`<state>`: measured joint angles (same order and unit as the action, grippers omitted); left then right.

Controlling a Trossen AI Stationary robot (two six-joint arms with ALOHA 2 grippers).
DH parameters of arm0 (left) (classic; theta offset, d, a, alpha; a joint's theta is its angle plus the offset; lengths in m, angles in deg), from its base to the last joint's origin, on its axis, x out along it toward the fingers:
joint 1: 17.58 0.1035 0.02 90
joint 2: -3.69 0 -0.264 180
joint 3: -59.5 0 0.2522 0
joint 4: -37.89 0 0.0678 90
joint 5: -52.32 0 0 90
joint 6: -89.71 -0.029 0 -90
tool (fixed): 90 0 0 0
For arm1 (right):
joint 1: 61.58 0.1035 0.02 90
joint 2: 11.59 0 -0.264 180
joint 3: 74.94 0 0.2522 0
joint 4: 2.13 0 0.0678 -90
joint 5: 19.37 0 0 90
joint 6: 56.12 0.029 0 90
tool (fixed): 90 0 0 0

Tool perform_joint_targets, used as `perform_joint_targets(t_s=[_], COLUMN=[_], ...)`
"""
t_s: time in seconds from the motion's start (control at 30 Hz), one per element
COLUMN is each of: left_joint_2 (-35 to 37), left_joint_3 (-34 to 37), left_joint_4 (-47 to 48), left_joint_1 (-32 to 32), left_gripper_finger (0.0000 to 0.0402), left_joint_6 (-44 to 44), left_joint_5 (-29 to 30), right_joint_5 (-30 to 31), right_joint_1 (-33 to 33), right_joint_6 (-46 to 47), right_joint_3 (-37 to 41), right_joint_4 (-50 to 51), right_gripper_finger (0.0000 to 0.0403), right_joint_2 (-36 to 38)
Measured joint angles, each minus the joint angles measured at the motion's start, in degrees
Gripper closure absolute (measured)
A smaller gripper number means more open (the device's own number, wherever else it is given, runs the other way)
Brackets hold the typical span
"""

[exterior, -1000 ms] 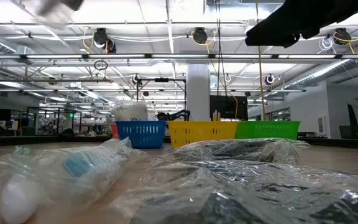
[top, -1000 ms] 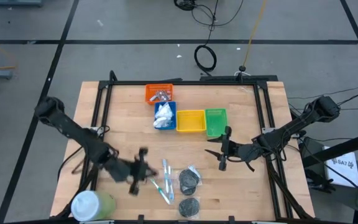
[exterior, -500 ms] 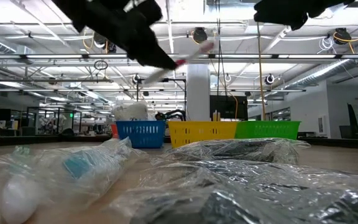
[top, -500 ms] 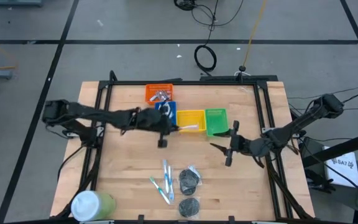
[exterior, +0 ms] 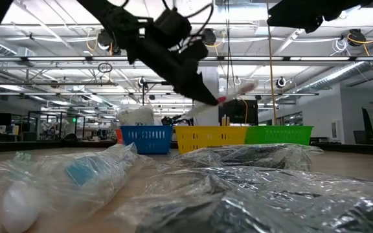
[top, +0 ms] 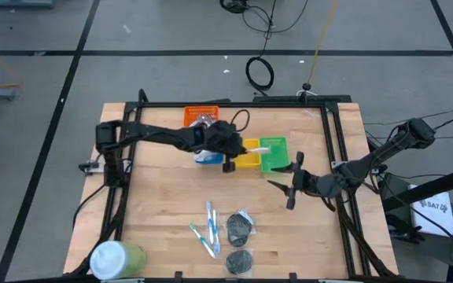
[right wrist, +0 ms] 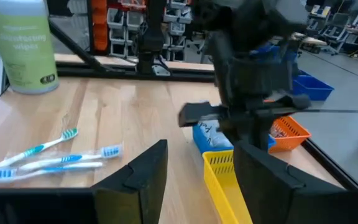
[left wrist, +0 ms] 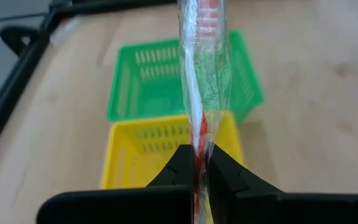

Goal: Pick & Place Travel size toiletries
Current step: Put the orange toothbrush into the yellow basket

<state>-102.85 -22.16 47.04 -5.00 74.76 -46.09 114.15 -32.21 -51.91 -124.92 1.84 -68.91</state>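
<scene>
while your left gripper (left wrist: pixel 196 163) hangs above the row of trays at the far side of the table (top: pixel 163 196), it is clenched on a pink toothbrush (left wrist: pixel 201 74) sealed in a clear wrapper, and that brush reaches out over the yellow tray (top: pixel 242 153) toward the green tray (top: pixel 273 153). from table height you see the same brush (exterior: pixel 235 92) held up in the air, tilted, well above the tray rims. the blue tray (top: pixel 209 147) beside the yellow one holds white wrinkly packets (top: pixel 208 141), and the orange tray (top: pixel 200 118) behind it holds short silvery sticks.

your right gripper (top: pixel 291 182) waits near the green tray on the right half of the table, its fingers (right wrist: pixel 135 180) spread apart with nothing between them.

near the front edge you still have blue toothbrushes (top: pixel 208 230) lying loose on the wood, with two dark grey discs (top: pixel 239 226) in clear bags just beside them. the large green cylinder (top: pixel 119 258) with the white cap stands at the front left corner.
</scene>
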Motion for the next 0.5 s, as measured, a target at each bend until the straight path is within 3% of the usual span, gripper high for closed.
perform_joint_targets(t_s=[0.5], left_joint_2=[-3.5], left_joint_3=[-0.2], left_joint_4=[1.0], left_joint_1=[2.2], left_gripper_finger=[0.0369], left_joint_6=[3.8], left_joint_5=[0.9], right_joint_5=[0.1], right_joint_1=[1.1], right_joint_6=[0.7], right_joint_3=[0.0], right_joint_4=[1.7], right_gripper_finger=[0.0232], right_joint_2=[0.0])
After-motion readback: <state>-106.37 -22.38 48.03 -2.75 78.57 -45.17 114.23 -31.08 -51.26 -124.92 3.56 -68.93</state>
